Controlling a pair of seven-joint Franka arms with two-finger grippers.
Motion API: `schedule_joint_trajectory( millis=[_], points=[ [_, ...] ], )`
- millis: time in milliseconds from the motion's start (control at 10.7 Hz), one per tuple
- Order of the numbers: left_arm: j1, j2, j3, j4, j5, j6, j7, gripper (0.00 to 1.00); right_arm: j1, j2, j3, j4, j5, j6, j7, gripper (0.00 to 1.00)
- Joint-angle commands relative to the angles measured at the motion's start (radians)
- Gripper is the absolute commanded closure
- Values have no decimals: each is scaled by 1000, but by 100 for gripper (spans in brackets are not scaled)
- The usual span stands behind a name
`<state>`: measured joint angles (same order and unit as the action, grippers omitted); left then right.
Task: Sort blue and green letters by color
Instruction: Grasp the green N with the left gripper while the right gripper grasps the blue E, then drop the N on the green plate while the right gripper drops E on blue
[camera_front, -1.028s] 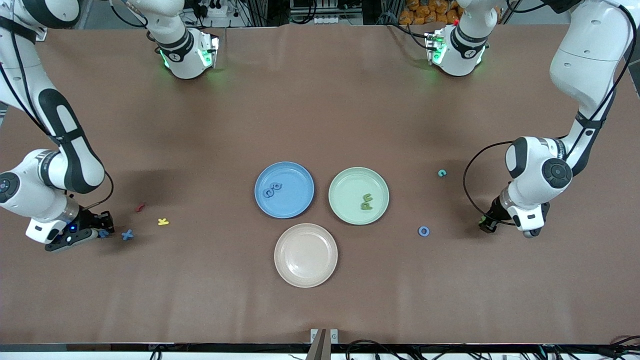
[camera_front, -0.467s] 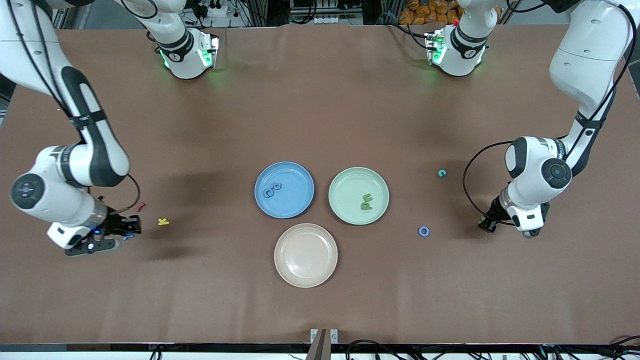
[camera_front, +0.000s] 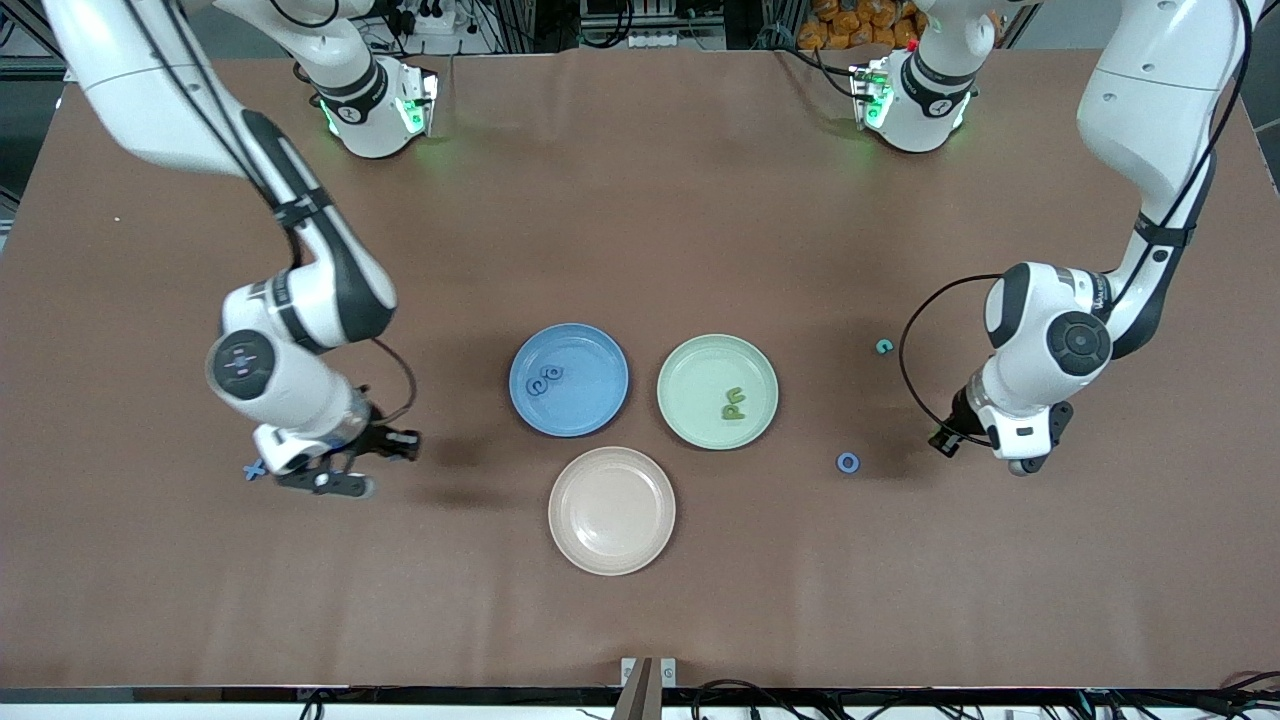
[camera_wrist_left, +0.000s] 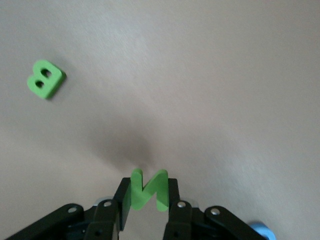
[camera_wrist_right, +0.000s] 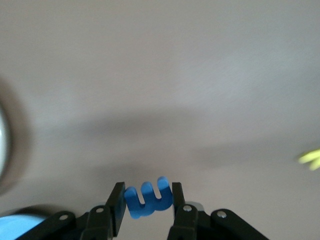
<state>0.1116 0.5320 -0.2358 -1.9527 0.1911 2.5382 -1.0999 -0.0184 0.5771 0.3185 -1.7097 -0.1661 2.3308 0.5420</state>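
Fingers (camera_wrist_right: 144, 204) pinch blue E (camera_wrist_right: 148, 197); left fingers (camera_wrist_left: 147, 201) pinch green N (camera_wrist_left: 146, 189).

Three plates (camera_front: 612, 556), five blue letters (camera_front: 848, 462), four green letters (camera_front: 735, 404), one teal letter (camera_front: 884, 346)

table (camera_front: 640, 200): brown cloth | three plates (camera_front: 611, 510) mid-table | loose letters (camera_front: 848, 462) toward both ends, perhaps six

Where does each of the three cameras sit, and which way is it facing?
Front view: high across the table, facing both arms' bases; shows blue plate, green plate, both arms.
Left wrist view: on the left arm, looking down past the left gripper shut on a green N; green B beside.
Right wrist view: on the right arm, looking down past the right gripper shut on a blue E.
Shared: the brown table.
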Motion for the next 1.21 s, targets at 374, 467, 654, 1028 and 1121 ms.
schedule_joint_trajectory(
  millis=[374, 467, 654, 1028, 1121],
  points=[
    [-334, -40, -3, 107, -60, -118, -355, 89, 317, 73, -10, 5, -29, -27, 479, 100],
    [-381, -32, 0, 127, -87, -118, -397, 89, 348, 79, -34, 5, -33, -28, 512, 95],
    [-447, 2, 4, 172, -107, -118, -480, 89, 336, 75, -35, 4, -32, -57, 515, 21],
    [-493, 65, 7, 210, -108, -116, -557, 56, 168, -22, -20, 2, -18, -154, 377, 0],
    [-494, 68, 7, 221, -101, -116, -543, 1, 78, -49, 25, -11, -18, -171, 340, 0]
  ],
)
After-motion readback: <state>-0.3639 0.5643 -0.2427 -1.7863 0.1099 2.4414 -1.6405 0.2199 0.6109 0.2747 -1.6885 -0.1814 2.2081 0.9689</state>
